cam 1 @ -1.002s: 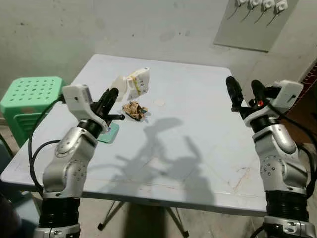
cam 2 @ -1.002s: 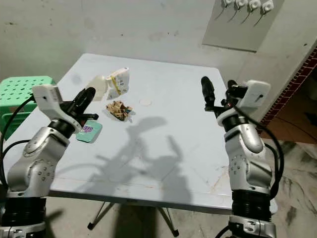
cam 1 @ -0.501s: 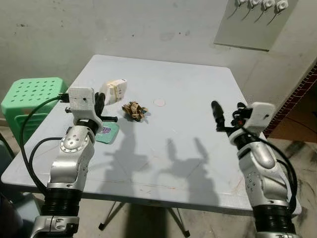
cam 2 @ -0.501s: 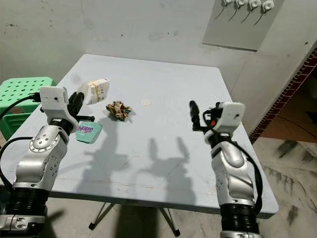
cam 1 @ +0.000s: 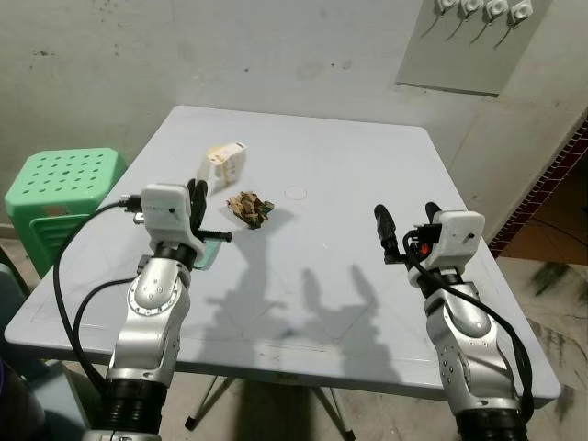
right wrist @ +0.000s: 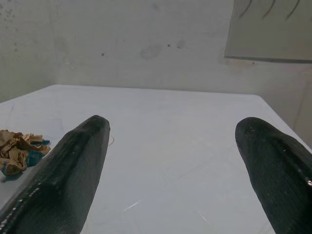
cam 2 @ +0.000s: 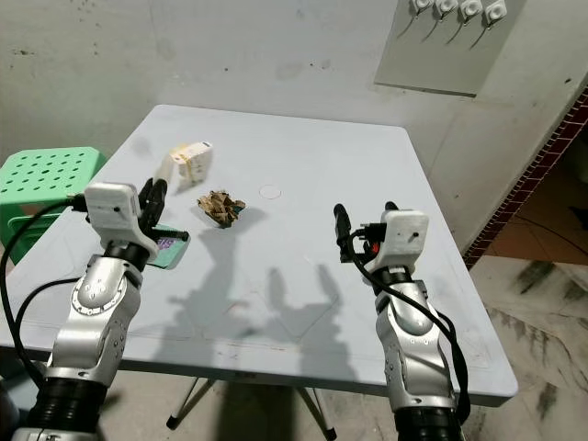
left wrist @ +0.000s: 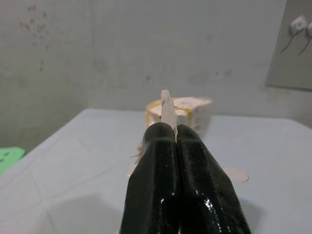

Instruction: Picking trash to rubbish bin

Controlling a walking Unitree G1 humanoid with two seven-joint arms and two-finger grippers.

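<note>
My left gripper (cam 1: 196, 191) is shut on a thin white flap of a small white and yellow carton (cam 1: 229, 162), which hangs just above the grey table (cam 1: 358, 152) at its left side. In the left wrist view the flap sticks up between the closed fingertips (left wrist: 168, 134), with the carton (left wrist: 190, 106) beyond. A crumpled brown wrapper (cam 1: 249, 208) lies on the table just right of that gripper. A teal packet (cam 2: 166, 250) lies flat under the left wrist. My right gripper (cam 1: 405, 223) stands open over the table's right half, nothing between its fingers (right wrist: 73, 161).
A green plastic stool (cam 1: 57, 184) stands left of the table. A small pale round disc (cam 1: 295, 193) lies near the table's middle. A grey wall panel with plugs (cam 1: 473, 41) hangs at the back right. Brick edge and floor lie to the right.
The view has shifted. The right arm has moved lower. The left gripper still holds the carton; the right gripper has come in over the table, still open.
</note>
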